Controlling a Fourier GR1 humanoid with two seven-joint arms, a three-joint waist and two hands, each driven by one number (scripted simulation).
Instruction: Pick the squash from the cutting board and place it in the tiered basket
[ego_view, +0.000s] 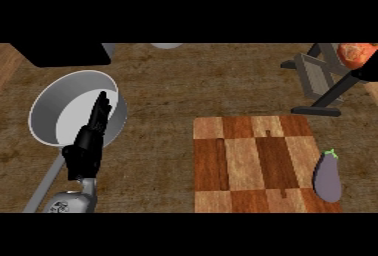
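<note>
Cutting board (255, 162), wooden checkered, at 4 o'clock on the worktop (184, 85). Eggplant (328, 177), purple, at the board's right edge, partly overhanging it. Tiered basket (321, 80) at 2 o'clock, with the orange squash (358, 54) up at its top. Grey pan (74, 107) at 9 o'clock. Left robot hand (96, 125) over the pan, fingers straight, pressed together, holding nothing. Right robot hand not visible.
</note>
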